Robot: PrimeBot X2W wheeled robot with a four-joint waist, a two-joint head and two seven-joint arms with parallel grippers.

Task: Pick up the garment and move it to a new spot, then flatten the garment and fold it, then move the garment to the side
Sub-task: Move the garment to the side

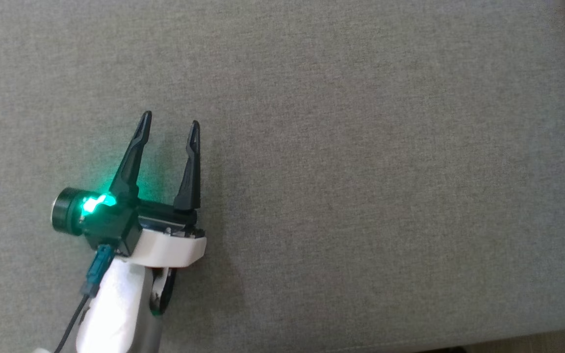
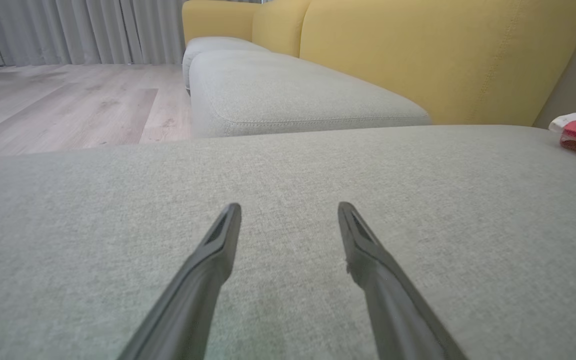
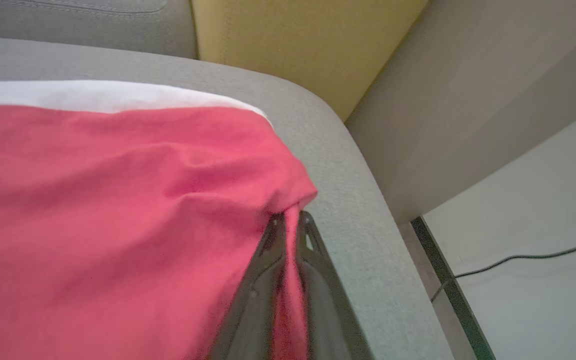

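Right gripper (image 3: 290, 218) is pinched shut on an edge fold of the red cloth garment (image 3: 118, 200), which lies at the rounded corner of the grey woven sofa cushion (image 3: 333, 170), evidently for lifting; left gripper (image 1: 169, 126) stands open, idle over bare cushion.

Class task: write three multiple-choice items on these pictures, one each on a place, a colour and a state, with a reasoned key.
1. Where does the red garment lie? A) on the wooden floor B) by a corner of the grey seat cushion C) in a basket
2. What colour is the sofa backrest? A) yellow B) blue C) black
3. How is the right gripper? A) wide open B) shut on nothing C) shut on the garment
Key: 1 B, it reaches the cushion's rounded corner; 2 A, yellow panels behind the seats; 3 C, red cloth pinched between its fingers.
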